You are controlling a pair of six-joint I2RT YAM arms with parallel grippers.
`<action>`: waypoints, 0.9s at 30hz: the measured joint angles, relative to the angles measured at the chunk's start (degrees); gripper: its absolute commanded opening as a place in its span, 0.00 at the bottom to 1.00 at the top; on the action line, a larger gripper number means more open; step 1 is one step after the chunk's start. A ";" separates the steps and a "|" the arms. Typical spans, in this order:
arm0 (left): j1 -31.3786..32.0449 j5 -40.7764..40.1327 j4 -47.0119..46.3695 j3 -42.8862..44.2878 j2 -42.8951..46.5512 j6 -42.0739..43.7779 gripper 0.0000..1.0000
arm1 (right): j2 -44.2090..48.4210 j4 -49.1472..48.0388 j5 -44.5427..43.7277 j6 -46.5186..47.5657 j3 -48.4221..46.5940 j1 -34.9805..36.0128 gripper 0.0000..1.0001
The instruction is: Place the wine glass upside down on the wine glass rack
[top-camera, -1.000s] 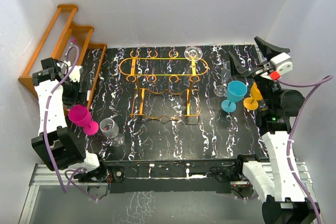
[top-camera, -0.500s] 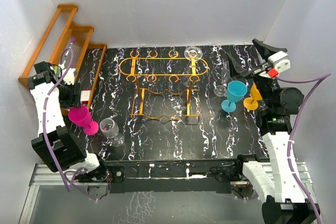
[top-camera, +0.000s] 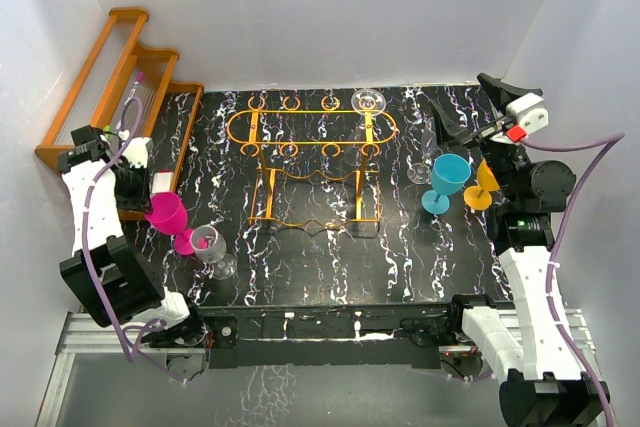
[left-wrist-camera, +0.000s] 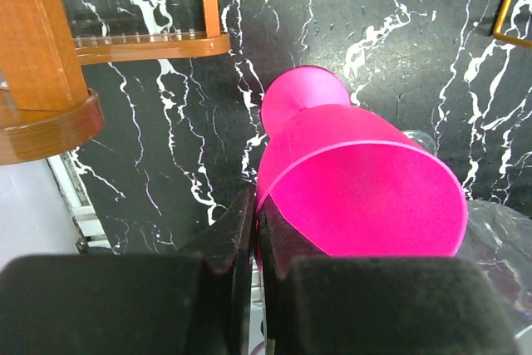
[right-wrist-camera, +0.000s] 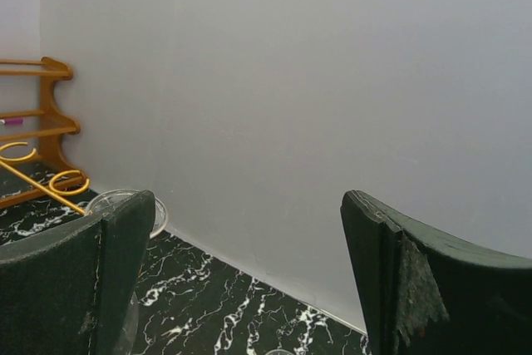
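Now the left arm (top-camera: 95, 212) bends low over the desk (top-camera: 420, 247), left gripper (left-wrist-camera: 255, 215) clamped on the tilted pink glass (left-wrist-camera: 357, 193). Right arm (top-camera: 530, 277) reaches up, right gripper (right-wrist-camera: 245, 209) wide apart.

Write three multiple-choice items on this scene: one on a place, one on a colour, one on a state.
1. Where on the wine glass rack does the clear glass hang?
A) far rail, right end
B) far rail, left end
C) near rail, middle

2. What colour is the wine glass in the left gripper?
A) teal
B) pink
C) orange

3. How is the right gripper?
A) shut on an orange glass
B) shut on nothing
C) open, holding nothing

Answers:
1 A, its base sits over the far right ring.
2 B, the fingers pinch a pink rim.
3 C, its fingers stand wide apart with nothing between them.
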State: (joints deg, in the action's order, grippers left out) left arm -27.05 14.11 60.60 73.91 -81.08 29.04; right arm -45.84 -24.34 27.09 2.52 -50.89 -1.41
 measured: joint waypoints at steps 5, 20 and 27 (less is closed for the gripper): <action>0.00 1.16 1.49 1.75 -0.09 0.17 0.00 | 0.57 -0.15 0.24 0.48 0.00 0.00 0.99; -0.04 7.43 -23.67 19.78 17.33 -6.73 0.00 | 2.80 0.48 1.11 -7.30 -3.26 0.07 0.98; -0.07 13.00 -60.85 8.94 25.42 -22.82 0.00 | -6.71 10.12 5.42 -24.28 -25.05 -0.11 0.98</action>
State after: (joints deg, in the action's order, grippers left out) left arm -27.11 27.11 -0.25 82.85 -55.66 6.22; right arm -52.56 -14.22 32.51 -21.76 -75.94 -1.52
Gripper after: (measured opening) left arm 0.012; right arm 0.984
